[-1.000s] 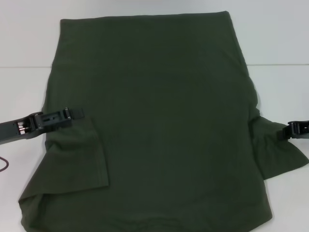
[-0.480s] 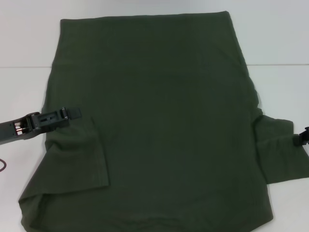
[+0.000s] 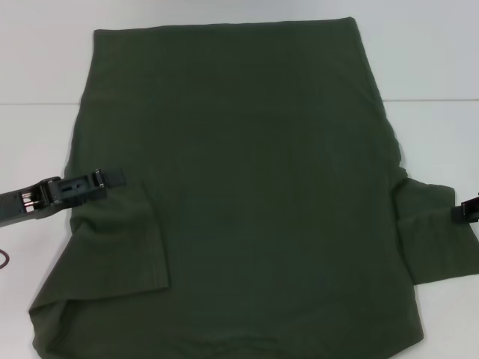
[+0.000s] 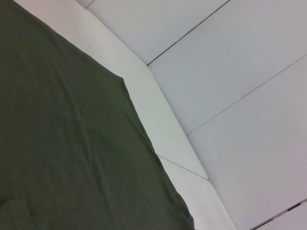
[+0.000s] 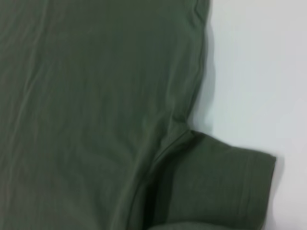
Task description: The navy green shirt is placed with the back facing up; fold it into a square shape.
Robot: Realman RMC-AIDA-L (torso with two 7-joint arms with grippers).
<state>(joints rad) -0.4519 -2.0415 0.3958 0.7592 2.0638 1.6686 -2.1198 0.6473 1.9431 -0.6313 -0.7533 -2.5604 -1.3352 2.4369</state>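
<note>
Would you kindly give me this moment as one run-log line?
shirt: flat on table | left sleeve: folded in | right sleeve: spread out | left claw: at shirt edge | right claw: at sleeve edge

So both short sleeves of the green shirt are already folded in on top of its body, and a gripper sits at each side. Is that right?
Not quite. Only the sleeve by the left gripper lies folded onto the navy green shirt. The sleeve by the right gripper is spread out flat on the white table, as the head view shows. A gripper does sit at each side.

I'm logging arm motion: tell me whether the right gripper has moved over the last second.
Yes. The right gripper has pulled outward toward the robot's right, still at the shirt's right sleeve, now at the picture's edge.
</note>
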